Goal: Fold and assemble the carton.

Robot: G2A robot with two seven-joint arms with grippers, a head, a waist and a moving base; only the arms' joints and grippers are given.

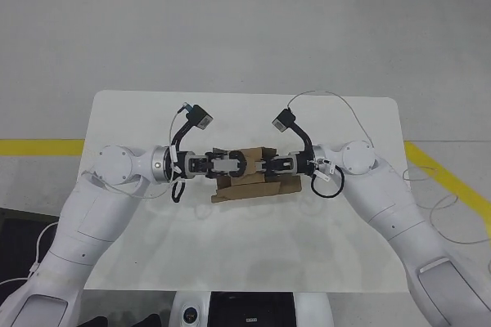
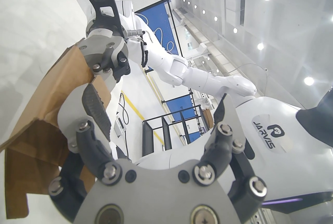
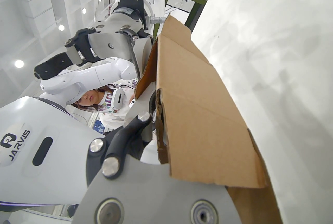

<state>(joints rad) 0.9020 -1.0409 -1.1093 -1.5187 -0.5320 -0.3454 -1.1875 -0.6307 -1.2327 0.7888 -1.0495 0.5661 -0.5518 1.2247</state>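
Note:
A brown carton (image 1: 258, 186), partly folded with loose flaps, is held up over the middle of the white table (image 1: 131, 245). Both arms meet over it from opposite sides. My left gripper (image 1: 236, 165) is open; in the left wrist view (image 2: 156, 94) its fingers stand wide apart, one ribbed pad (image 2: 95, 105) lying against a carton flap (image 2: 52, 94). My right gripper (image 1: 266, 167) is shut on the edge of a carton wall (image 3: 203, 118). One of its fingers (image 3: 141, 118) shows beside the crumpled edge, while the other is hidden behind the cardboard. The left wrist view also shows the right gripper (image 2: 104, 74) on the carton's far edge.
A thin white cable (image 1: 344, 102) from the right arm loops over the table's back right. Bare tabletop lies in front of the carton and to both sides. Yellow floor tape (image 1: 33, 147) runs beside the table.

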